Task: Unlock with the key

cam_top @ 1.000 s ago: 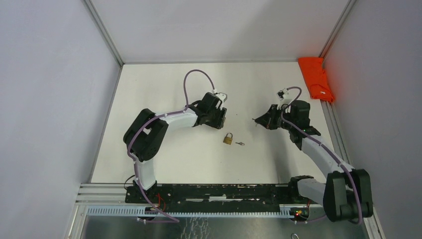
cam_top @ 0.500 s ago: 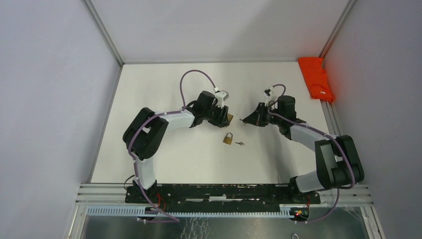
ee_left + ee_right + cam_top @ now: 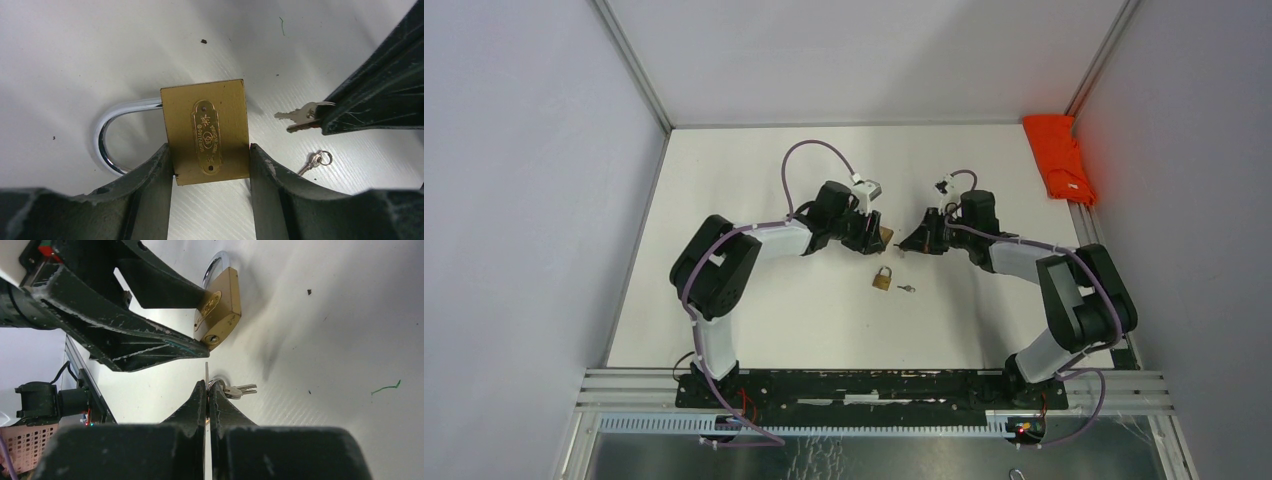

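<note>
- Presently the left claw (image 3: 211,150) stands part open, fingers pressed on both flanks of the padlock (image 3: 205,132), gripping it over the white surface (image 3: 75,50)
- Right claw (image 3: 206,387) pinched fully shut on the key (image 3: 206,371); blade seen edge-on, just beside the padlock's keyhole (image 3: 214,339), apart from it
- Advice: square the blade to the slot; push straight along the padlock's body; twist only once seated
- Padlock body boxy brass, flat-faced, oval stamped plate; shackle (image 3: 112,135) smooth chromed U; key thin, silvery, toothed, likely slippery under torque
- Loose ringed key (image 3: 314,161) lies on the surface, near the padlock's keyhole end
</note>
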